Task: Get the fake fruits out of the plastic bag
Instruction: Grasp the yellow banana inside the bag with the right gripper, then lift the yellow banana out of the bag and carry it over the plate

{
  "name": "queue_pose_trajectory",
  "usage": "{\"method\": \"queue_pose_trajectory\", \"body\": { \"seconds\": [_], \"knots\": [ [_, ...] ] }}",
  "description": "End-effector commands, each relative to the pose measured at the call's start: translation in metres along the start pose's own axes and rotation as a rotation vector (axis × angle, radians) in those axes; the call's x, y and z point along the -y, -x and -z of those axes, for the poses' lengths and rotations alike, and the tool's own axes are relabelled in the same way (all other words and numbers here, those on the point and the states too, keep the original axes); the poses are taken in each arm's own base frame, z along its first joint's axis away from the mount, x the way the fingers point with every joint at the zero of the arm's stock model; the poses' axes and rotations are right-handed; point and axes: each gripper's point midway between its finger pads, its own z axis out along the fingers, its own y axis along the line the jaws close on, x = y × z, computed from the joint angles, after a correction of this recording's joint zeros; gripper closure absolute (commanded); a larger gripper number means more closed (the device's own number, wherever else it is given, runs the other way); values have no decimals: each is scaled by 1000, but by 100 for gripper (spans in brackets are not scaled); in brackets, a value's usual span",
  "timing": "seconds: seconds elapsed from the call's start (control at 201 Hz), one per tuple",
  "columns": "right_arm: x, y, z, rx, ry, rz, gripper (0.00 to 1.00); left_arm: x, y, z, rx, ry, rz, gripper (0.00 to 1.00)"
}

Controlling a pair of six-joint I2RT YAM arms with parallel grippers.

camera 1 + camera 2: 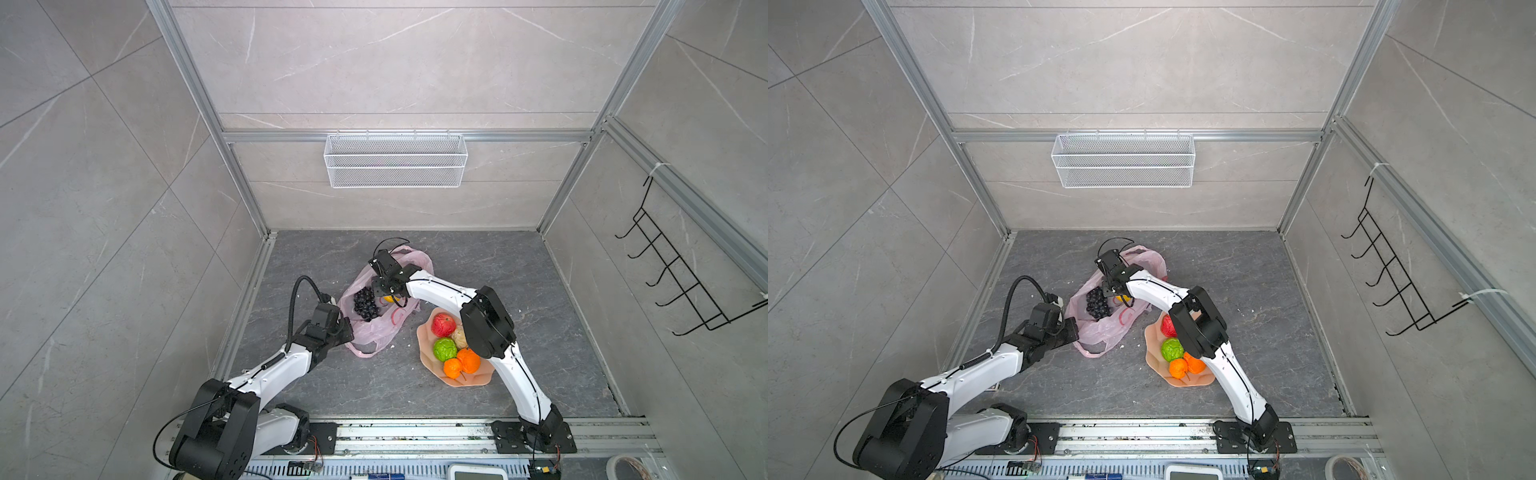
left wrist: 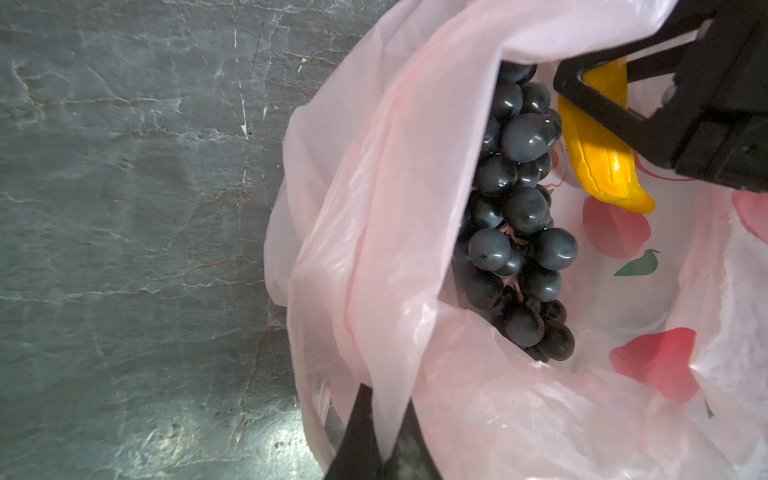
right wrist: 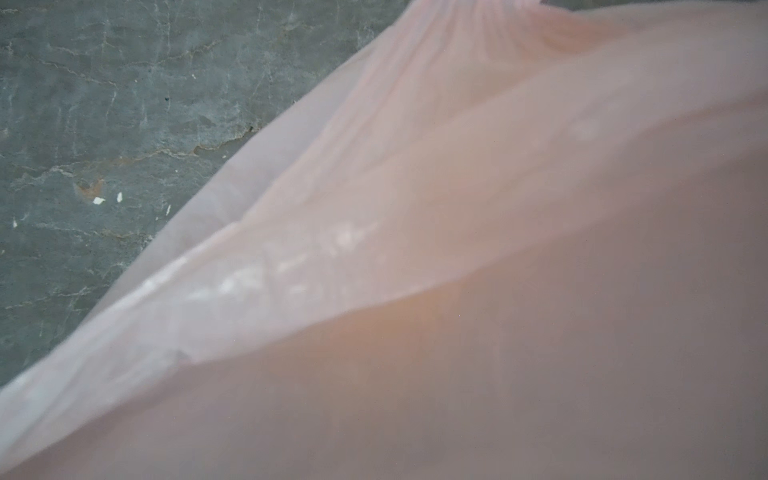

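- Pink film at the left: rim of the plastic bag (image 2: 374, 216) pinched between the left jaws, clamped together on one fold, mouth held open.
- Inside, just right of that fold: grape bunch (image 2: 519, 216), long axis pointing away from the left jaws.
- Against its right flank: banana (image 2: 598, 158), lies roughly parallel, likewise inside the bag.
- Right jaws astride the banana's far end, one finger (image 2: 611, 114) across it; gripping or just short of it, cannot tell.
- Right arm (image 1: 440, 286) clearly the nearer; lift probably straight up through the mouth.
- Rightmost on the worktop (image 1: 540, 291): plate (image 1: 427, 360) carrying apple (image 1: 443, 325), green ball (image 1: 444, 348), two oranges (image 1: 468, 360) and beige lump (image 1: 459, 336), already out.
- Straddle visible only from the left wrist; hidden under the arm in both top views; from the right wrist, only blurred film.
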Motion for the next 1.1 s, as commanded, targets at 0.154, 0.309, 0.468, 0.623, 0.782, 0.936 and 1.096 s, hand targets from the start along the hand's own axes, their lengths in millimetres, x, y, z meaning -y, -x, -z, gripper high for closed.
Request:
{"method": "queue_pose_trajectory", "body": {
  "seconds": [0.154, 0.309, 0.468, 0.623, 0.782, 0.936, 1.096],
  "knots": [
    [-11, 16, 50, 32, 100, -47, 67, 16, 21, -1, 33, -25, -37, 97],
    [-13, 18, 68, 43, 135, -60, 68, 27, 30, -5, 48, -20, -99, 97],
    [-12, 21, 81, 55, 142, -68, 68, 44, 35, -9, 63, -4, -200, 97],
    [-14, 21, 97, 58, 169, -74, 68, 36, 45, -9, 97, 64, -208, 97],
    [-20, 21, 117, 60, 212, -75, 69, 23, 56, -14, 117, 145, -199, 98],
    [-26, 19, 138, 69, 250, -73, 70, 13, 68, -18, 120, 168, -156, 98],
    [-30, 7, 156, 62, 267, -52, 71, 7, 75, -19, 127, 178, -138, 97]
  ]
}}
